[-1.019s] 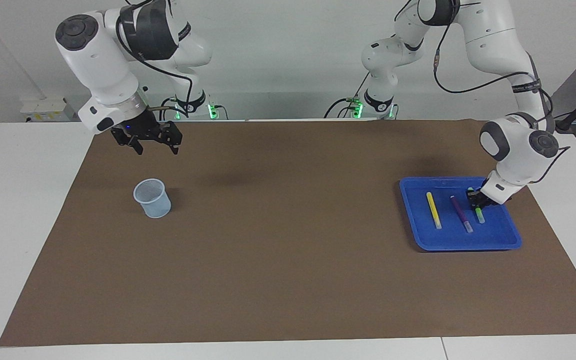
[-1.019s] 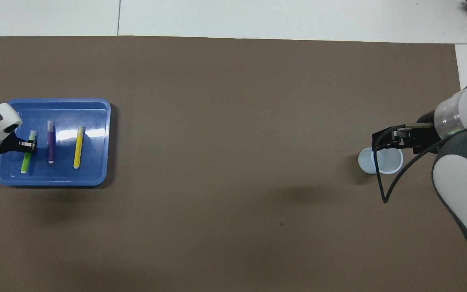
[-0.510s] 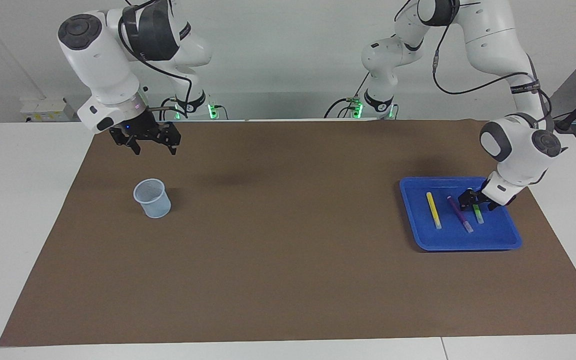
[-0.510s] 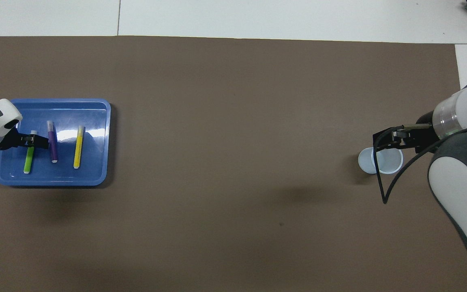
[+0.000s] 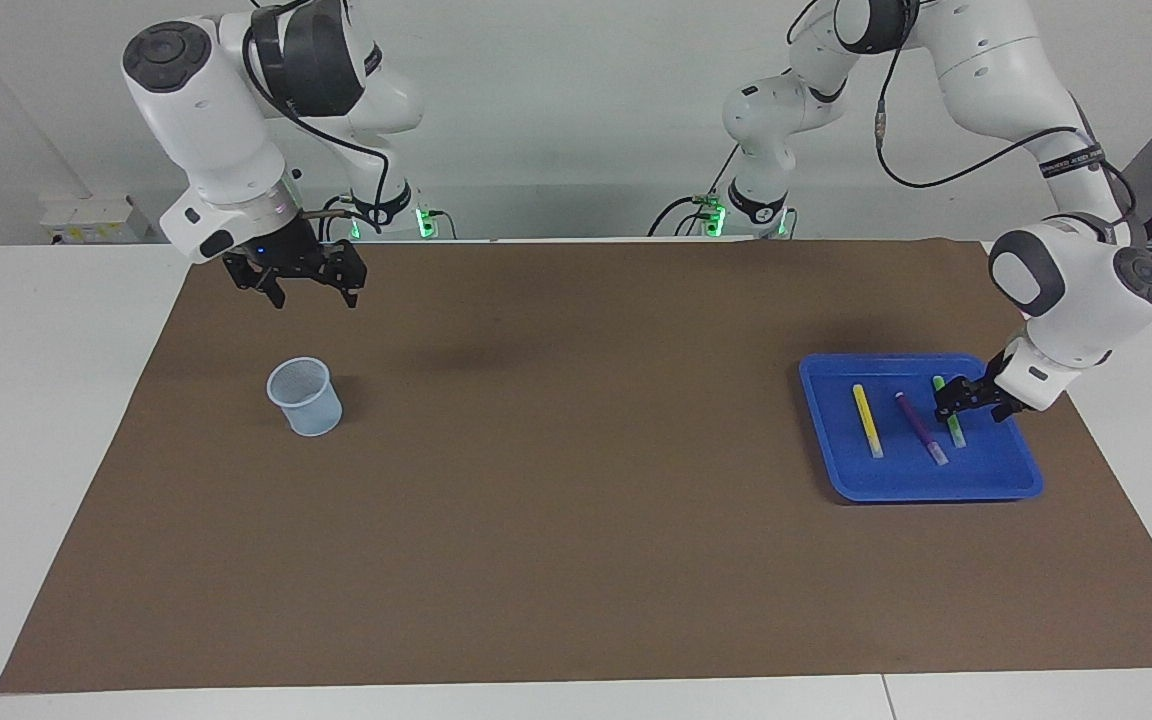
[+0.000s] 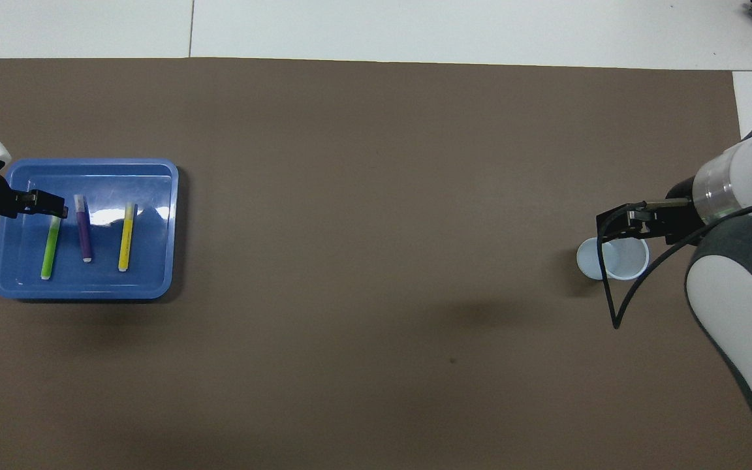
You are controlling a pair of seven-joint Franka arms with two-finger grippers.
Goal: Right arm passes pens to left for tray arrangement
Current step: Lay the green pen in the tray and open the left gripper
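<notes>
White table, mostly covered by a brown mat.

Blue tray sat on the mat at the left arm's end of the table. All three pens lay flat inside it, side by side, roughly parallel, none touching. Yellow pen was the one closest to the table's middle, purple pen between the other two, green pen nearest the tray edge at the left arm's end.

Small pale mesh cup stood upright on the mat at the right arm's end, well apart from the tray.

Left gripper was low over the tray, over the green pen; in the overhead view its tips covered the pen's end farther from the robots. It held nothing. Its fingers were wide apart. Could not tell whether they touched the pen.

Right gripper hung in the air over the mat beside the cup, slightly on the side of it away from the robots, fingers spread apart and pointing down, nothing between them. Right arm waited.
</notes>
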